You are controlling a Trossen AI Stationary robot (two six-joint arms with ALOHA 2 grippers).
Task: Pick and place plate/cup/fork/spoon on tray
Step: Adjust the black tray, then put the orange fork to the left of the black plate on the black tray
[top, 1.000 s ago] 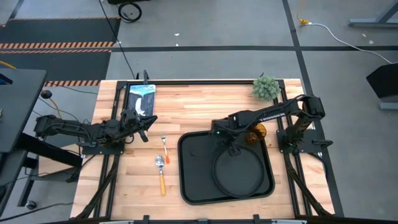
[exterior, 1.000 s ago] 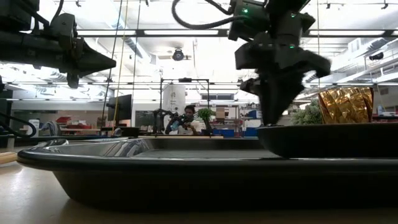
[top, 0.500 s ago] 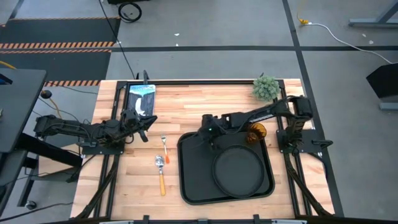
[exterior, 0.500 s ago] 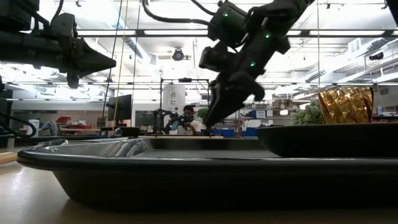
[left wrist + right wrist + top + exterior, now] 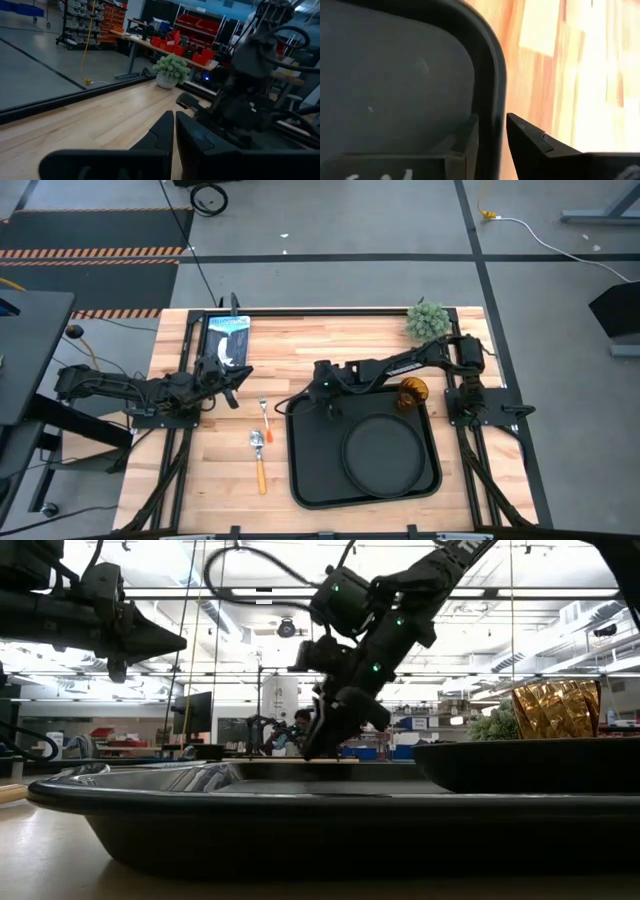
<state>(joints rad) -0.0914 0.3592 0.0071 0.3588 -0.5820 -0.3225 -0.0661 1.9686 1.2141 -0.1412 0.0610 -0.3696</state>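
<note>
The plate (image 5: 381,455) already lies flat inside the tray (image 5: 310,480), in the lower middle of the overhead frame; the cup (image 5: 411,393) stands in the tray's upper right corner, and the fork (image 5: 265,419) and spoon (image 5: 258,457) lie side by side on the table left of the tray; so two items look placed and two are left.

The right gripper (image 5: 318,402) sits low at the tray's upper left corner; in its wrist view the two fingers (image 5: 470,136) straddle the tray's rim with a narrow gap, one finger inside and one outside, and I cannot tell whether they pinch the rim or merely bracket it; nothing else is in them. The right arm reaches in a long, nearly level line from its base at the right edge across the tray's top.

My reading is that the cutlery comes next, which calls for clearing the rim and crossing left to the fork or spoon.

The left gripper (image 5: 238,375) hovers above the table at centre left, fingers pressed together and empty.
</note>
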